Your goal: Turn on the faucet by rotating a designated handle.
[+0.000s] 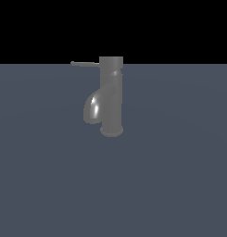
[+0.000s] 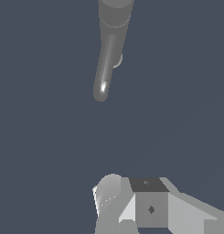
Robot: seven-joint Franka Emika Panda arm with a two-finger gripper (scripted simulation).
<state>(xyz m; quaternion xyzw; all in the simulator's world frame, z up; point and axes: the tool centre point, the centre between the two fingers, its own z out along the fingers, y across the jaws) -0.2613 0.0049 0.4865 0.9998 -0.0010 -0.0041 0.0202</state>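
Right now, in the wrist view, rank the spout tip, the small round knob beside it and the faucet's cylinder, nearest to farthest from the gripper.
1. Spout tip, pointing toward the gripper.
2. Small round knob, beside the spout's middle.
3. Faucet's cylinder, behind both.

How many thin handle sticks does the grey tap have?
1. The thin straight grey metal rod handle juts sideways from the top cap of the dull grey upright metal faucet, toward the exterior view's left, above the shiny curved spout. Another behind could be hidden.
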